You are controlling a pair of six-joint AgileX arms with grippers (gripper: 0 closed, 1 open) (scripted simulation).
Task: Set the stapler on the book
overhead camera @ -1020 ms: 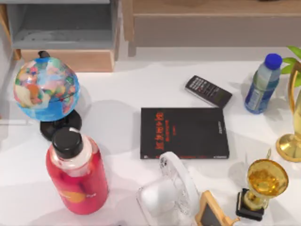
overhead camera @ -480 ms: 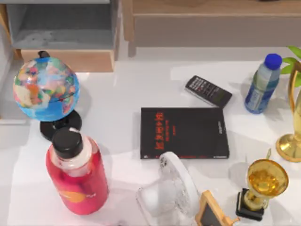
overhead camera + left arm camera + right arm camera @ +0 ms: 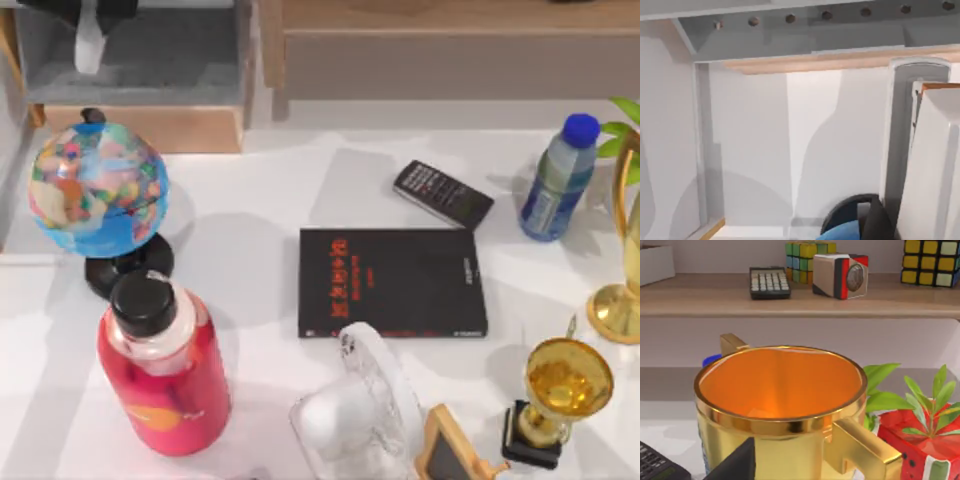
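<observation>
The book (image 3: 392,282) is black with red lettering and lies flat at the middle of the table. At the far left corner of the top view, over the grey shelf compartment (image 3: 150,60), my left gripper (image 3: 82,12) shows as a dark shape shut on the slim white stapler (image 3: 88,47), which hangs down from it. The stapler is well away from the book, behind the globe (image 3: 98,188). A dark part of my right gripper (image 3: 735,465) shows in the right wrist view, facing a gold cup (image 3: 780,410).
A black remote (image 3: 443,193) lies just behind the book and a white fan (image 3: 365,410) stands at its front edge. A red bottle (image 3: 162,365) stands front left. A water bottle (image 3: 557,178) and gold trophies (image 3: 562,395) stand on the right.
My left gripper with the white stapler has come into the top view at the far left corner. The things on the table have not moved.
</observation>
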